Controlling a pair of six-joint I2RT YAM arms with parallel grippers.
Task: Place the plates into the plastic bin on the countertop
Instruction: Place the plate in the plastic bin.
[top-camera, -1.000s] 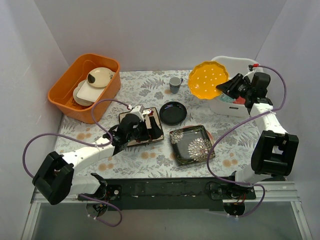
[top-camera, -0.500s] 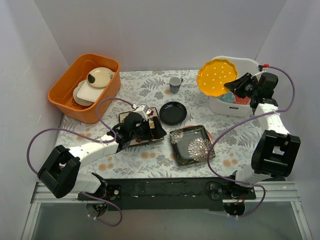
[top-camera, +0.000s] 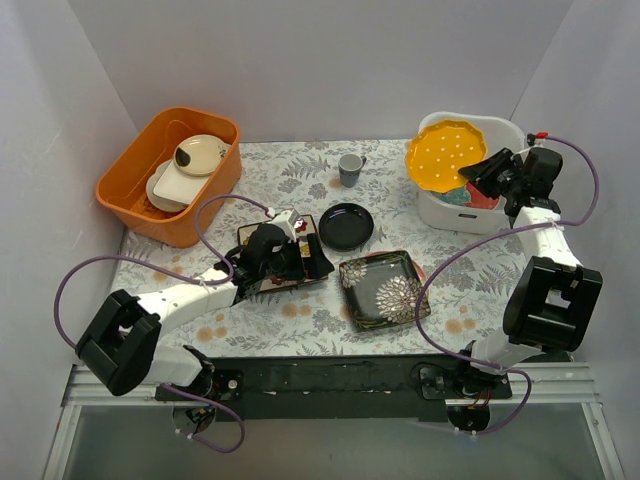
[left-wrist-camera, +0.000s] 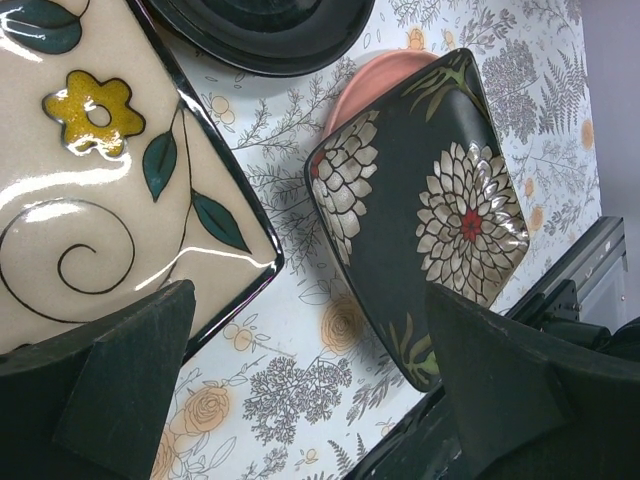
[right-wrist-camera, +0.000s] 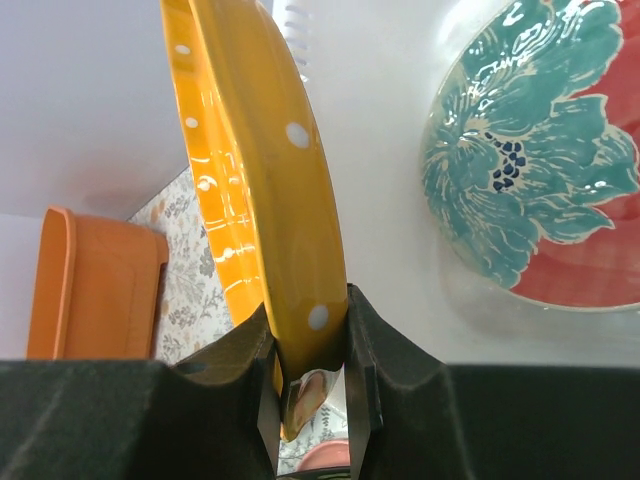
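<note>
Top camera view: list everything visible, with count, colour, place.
orange tub: one, orange, back left.
cream dishes: two or more, cream, in orange tub.
cup: one, grey-blue, back centre.
small black plate: one, black, centre.
black square plate: one, white-flowered, front centre.
pink plate: one, pink, under black square plate.
cream square plate: one, cream, below left gripper.
white bin: one, white, back right.
red-teal plate: one, red-teal, in white bin.
yellow plate: one, yellow, on edge over white bin.
cloth: one, pale fern print, under everything.
left gripper: one, black, open.
right gripper: one, black, shut on yellow plate.
</note>
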